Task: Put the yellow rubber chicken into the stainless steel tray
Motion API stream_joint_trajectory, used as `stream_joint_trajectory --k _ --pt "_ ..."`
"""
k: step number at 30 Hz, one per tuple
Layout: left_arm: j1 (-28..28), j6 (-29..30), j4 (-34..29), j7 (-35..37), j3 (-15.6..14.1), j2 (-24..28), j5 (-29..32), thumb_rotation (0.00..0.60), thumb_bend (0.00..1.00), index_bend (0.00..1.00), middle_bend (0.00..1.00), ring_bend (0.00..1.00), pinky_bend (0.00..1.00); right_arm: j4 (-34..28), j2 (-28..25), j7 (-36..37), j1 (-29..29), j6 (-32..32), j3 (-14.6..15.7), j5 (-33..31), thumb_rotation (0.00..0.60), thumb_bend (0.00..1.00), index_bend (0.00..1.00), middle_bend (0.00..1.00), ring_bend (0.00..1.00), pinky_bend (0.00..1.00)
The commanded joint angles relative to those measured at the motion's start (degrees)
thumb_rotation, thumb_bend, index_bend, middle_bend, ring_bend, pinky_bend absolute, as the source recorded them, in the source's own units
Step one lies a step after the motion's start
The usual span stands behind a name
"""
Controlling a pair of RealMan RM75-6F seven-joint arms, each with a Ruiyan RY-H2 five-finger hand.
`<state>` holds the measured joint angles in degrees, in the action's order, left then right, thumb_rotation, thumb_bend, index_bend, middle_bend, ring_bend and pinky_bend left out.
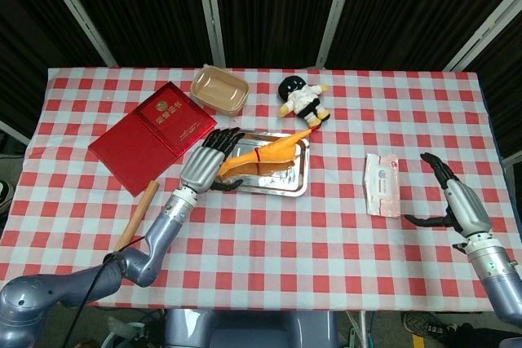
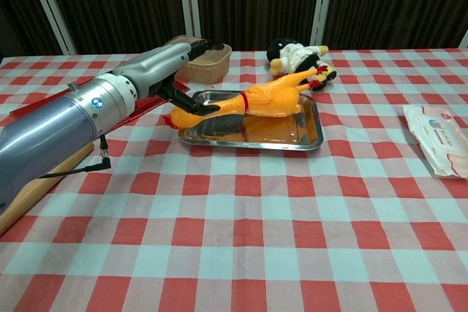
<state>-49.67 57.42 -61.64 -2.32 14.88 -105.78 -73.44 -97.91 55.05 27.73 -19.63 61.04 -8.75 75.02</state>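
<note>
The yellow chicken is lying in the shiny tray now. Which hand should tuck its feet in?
Probably the left hand: it hovers open right beside the yellow chicken at the tray. The right hand sits far off.

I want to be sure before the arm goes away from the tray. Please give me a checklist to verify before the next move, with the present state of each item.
1. Yellow rubber chicken lies in the shiny stainless steel tray: ok for the body.
2. Whole chicken inside the rim: not ok, its head end hangs over the left edge, its feet reach over the far right corner.
3. Left robot hand has let go: cannot tell, fingers are spread but close to the head end.
4. Right robot hand away from the tray: ok, open beside the white wipes packet.
5. Black-and-white plush doll clear of the tray: ok, but the chicken's feet are very near it.
</note>
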Motion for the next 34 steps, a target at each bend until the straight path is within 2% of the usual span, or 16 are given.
stream_joint_trajectory --k 1,4,7,11,14,17,23,27,34 --pt "1.1 -0.8 -5.1 -6.2 0.4 3.3 3.0 0.600 0.13 0.00 0.00 0.00 0.00 0.1 0.0 0.1 0.1 0.1 -0.1 0.0 0.600 0.07 0.00 0.00 0.00 0.11" --pt "2.3 3.4 -7.8 -6.9 0.6 5.0 1.2 0.600 0.13 0.00 0.00 0.00 0.00 0.2 -0.3 -0.1 0.2 0.3 -0.1 0.1 0.600 0.07 0.00 0.00 0.00 0.11" --pt "5.2 8.5 -12.9 -8.5 0.1 8.8 -0.4 0.600 0.13 0.00 0.00 0.00 0.00 0.4 -0.6 -1.0 0.5 0.9 -0.1 0.2 0.600 0.07 0.00 0.00 0.00 0.11" --pt "11.5 12.6 -26.3 -13.6 -1.5 18.6 2.3 0.600 0.13 0.00 0.00 0.00 0.00 1.9 -0.3 -4.9 1.3 2.6 0.3 -0.2 0.600 0.07 0.00 0.00 0.00 0.11" --pt "16.8 15.6 -37.3 -14.5 -3.4 27.2 4.0 0.600 0.13 0.00 0.02 0.00 0.00 3.0 1.2 -10.1 2.2 5.0 0.7 -0.8 0.600 0.07 0.00 0.00 0.00 0.11" --pt "21.7 19.8 -43.0 -13.1 -6.2 33.0 1.6 0.600 0.13 0.03 0.05 0.00 0.00 3.5 3.6 -15.4 3.4 8.6 1.1 -0.8 0.600 0.07 0.00 0.00 0.00 0.07" --pt "29.6 26.0 -45.2 -9.7 -12.6 38.7 -3.9 0.600 0.13 0.05 0.06 0.00 0.00 5.9 9.7 -28.3 6.5 18.0 2.5 1.6 0.600 0.07 0.00 0.00 0.00 0.00" --pt "33.9 28.7 -44.2 -6.5 -16.5 40.9 -7.1 0.600 0.13 0.05 0.06 0.00 0.00 5.6 11.4 -31.5 8.3 20.6 4.3 3.7 0.600 0.07 0.00 0.00 0.00 0.00" --pt "39.3 33.1 -41.8 -3.5 -20.4 41.5 -10.8 0.600 0.13 0.06 0.05 0.00 0.00 2.9 12.3 -35.3 11.6 24.8 6.6 5.9 0.600 0.07 0.00 0.00 0.00 0.00"
